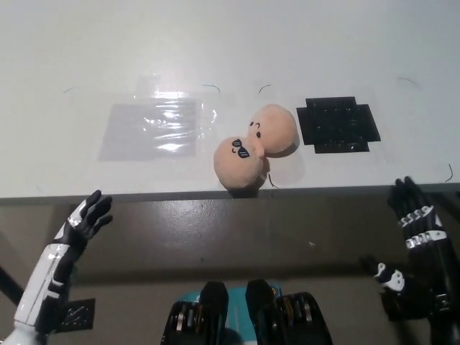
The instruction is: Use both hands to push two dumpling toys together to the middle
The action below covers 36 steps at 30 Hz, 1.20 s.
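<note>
Two round peach-coloured plush dumpling toys sit touching each other near the front edge of the white bench (302, 43). The nearer dumpling toy with the sunglasses face (241, 164) lies just at the bench edge. The farther dumpling toy with the small dotted face (274, 130) rests against its upper right side, a little deeper onto the bench.

Landmark: the dumpling pair. To its picture-left, a clear glossy plastic sheet (151, 128) lies flat on the bench, its near corner just beside the pair. To its picture-right, a black cross-shaped perforated mat (338, 123) lies flat, just beside the dotted-face dumpling but apart from it. Thin dark curved marks show on the bench surface behind the pair and near the far right edge.

Left robot hand (85, 217), white forearm with dark fingers: below the bench edge, well apart from the pair toward picture-left. Fingers spread, holding nothing.

Right robot hand (415, 219), black: below the bench edge, well apart from the pair toward picture-right. Fingers extended and apart, nothing in its hold.

Neither robot hand touches the bench or either dumpling.
</note>
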Each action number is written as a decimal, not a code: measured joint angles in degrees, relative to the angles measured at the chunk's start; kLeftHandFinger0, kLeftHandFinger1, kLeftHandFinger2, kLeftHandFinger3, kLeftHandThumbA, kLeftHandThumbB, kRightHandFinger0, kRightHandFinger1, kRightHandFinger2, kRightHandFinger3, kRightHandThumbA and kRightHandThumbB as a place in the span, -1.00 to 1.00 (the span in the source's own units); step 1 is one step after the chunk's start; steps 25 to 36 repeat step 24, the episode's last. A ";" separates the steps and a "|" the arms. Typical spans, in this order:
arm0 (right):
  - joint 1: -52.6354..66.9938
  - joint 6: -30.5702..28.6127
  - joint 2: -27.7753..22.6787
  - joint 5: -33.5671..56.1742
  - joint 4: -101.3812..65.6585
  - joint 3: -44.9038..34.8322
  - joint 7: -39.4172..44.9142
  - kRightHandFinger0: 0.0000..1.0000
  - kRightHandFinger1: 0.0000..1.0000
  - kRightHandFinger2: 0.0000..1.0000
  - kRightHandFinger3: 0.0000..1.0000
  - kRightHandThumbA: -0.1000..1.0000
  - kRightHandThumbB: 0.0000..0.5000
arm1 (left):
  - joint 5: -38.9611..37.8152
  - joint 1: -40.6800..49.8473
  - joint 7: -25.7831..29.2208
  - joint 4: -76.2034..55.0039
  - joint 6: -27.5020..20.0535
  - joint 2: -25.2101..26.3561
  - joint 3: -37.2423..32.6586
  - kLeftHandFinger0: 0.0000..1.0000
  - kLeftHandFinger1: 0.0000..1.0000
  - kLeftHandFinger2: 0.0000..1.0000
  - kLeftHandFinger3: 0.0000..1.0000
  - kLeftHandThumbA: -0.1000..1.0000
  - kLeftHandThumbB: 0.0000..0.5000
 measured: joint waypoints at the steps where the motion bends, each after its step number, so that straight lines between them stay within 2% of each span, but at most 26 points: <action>1: -0.01 -0.35 -0.02 -0.01 0.98 0.30 0.08 1.00 1.00 1.00 1.00 1.00 -0.09 | -0.15 -0.03 0.00 1.45 -0.75 -0.11 0.15 1.00 1.00 1.00 1.00 1.00 0.44; 5: -0.08 -1.64 0.01 -0.63 5.09 0.69 0.15 1.00 1.00 1.00 1.00 1.00 -0.05 | -0.73 -0.46 0.00 6.61 -2.35 -0.62 0.73 1.00 1.00 1.00 1.00 1.00 0.48; 7: -0.27 -1.95 0.01 -0.90 7.35 0.68 0.13 1.00 1.00 1.00 1.00 1.00 0.10 | -1.33 -1.03 0.00 10.15 -3.15 -1.20 1.30 1.00 1.00 1.00 1.00 1.00 0.56; 11: -0.79 -2.32 -0.02 -0.79 10.20 0.44 0.11 1.00 1.00 1.00 1.00 1.00 0.05 | -1.83 -1.90 0.00 14.26 -3.81 -1.86 2.00 1.00 1.00 1.00 1.00 1.00 0.40; 15: -1.59 -2.95 0.00 -0.58 12.69 0.15 0.12 1.00 1.00 1.00 1.00 1.00 0.25 | -2.67 -3.05 -0.09 18.41 -4.97 -2.06 2.50 1.00 1.00 1.00 1.00 1.00 0.29; 19: -2.33 -3.65 0.00 -0.40 14.11 -0.38 0.11 1.00 1.00 1.00 1.00 1.00 0.39 | -3.92 -3.81 -0.53 20.95 -5.25 -2.08 2.97 1.00 1.00 1.00 1.00 1.00 0.29; 22: -2.88 -3.85 0.02 -0.16 14.70 -0.83 0.10 1.00 1.00 1.00 1.00 1.00 0.37 | -4.56 -4.55 -0.84 21.16 -5.26 -2.08 3.23 1.00 1.00 1.00 1.00 1.00 0.34; 36: -3.11 -3.93 0.02 -0.05 14.90 -0.98 0.11 1.00 1.00 1.00 1.00 1.00 0.39 | -4.85 -4.82 -0.93 21.18 -5.26 -2.08 3.34 1.00 1.00 1.00 1.00 1.00 0.33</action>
